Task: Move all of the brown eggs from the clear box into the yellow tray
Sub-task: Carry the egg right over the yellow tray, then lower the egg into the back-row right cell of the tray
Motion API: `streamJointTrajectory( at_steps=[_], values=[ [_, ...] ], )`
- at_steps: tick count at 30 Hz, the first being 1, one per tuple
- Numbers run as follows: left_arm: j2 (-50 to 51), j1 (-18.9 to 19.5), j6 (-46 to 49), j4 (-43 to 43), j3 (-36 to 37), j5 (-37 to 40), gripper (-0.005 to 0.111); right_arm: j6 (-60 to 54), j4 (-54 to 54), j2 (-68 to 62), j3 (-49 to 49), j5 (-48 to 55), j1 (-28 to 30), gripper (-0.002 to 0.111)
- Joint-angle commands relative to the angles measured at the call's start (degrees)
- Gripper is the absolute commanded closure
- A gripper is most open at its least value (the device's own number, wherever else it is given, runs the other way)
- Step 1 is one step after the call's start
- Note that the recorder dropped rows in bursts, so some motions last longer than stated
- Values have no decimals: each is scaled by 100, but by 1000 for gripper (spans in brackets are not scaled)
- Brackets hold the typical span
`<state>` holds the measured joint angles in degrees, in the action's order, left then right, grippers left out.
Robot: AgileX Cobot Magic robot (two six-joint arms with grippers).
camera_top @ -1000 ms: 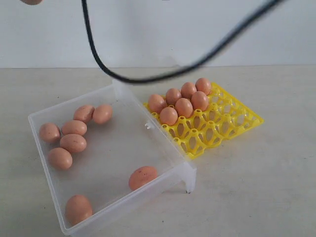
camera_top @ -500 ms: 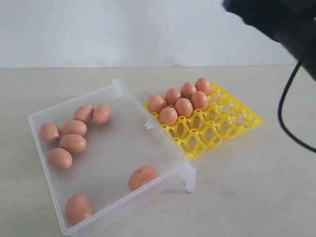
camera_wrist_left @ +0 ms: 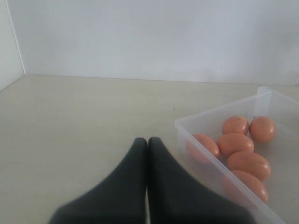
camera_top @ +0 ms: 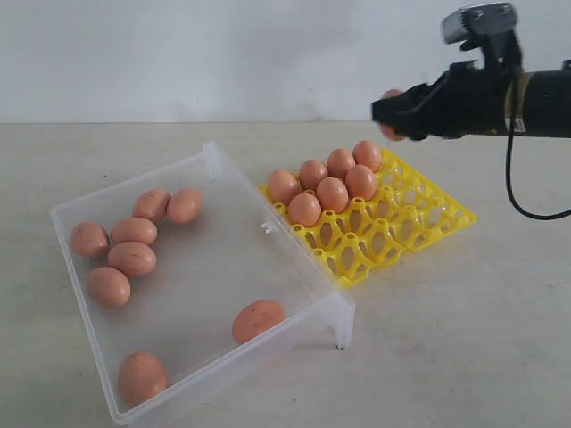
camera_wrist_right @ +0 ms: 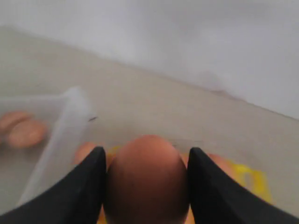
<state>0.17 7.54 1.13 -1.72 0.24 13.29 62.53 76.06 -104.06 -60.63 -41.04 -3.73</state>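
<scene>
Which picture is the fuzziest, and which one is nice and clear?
Right wrist view: fuzziest; the egg in the right claw and the yellow tray behind it look smeared. Exterior view: sharp; the clear box and its eggs are crisp. Left wrist view: the left claw is blurry up close, the box beyond it sharper.

We see bright, even light; shadows on the table point(camera_top: 446, 339) are faint. The exterior and left wrist views are sharp. The right wrist view is blurred: the egg point(camera_wrist_right: 145, 186) in the right claw point(camera_wrist_right: 145, 154) looks soft, and everything beyond the claw smears.
</scene>
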Motion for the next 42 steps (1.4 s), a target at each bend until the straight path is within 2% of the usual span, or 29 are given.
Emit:
streamJointTrajectory(
  at_steps=[1, 9, 15, 21, 28, 34, 42],
  values=[
    [-17, -19, 3, -31, -24, 0, 111, 805, 2389, -647, -770, -1062, 70, 109],
    [-17, -19, 3, -31, -24, 0, 111, 792, 2293, -851, -874, 516, 70, 109],
    [-17, -19, 3, -31, -24, 0, 111, 476, 1252, -861, -874, 1055, 70, 109],
    [-17, -19, 3, -31, -24, 0, 111, -192, 445, -1168, -874, 835, 70, 109],
    [-17, -19, 3, -31, -24, 0, 111, -885, 176, -1493, -874, 627, 70, 109],
    [-17, -19, 3, -31, -24, 0, 111, -1254, -674, -1672, -874, 530, 70, 108],
    [-17, -19, 3, -31, -24, 0, 111, -1477, -959, -1794, -874, 563, 70, 108]
  ],
)
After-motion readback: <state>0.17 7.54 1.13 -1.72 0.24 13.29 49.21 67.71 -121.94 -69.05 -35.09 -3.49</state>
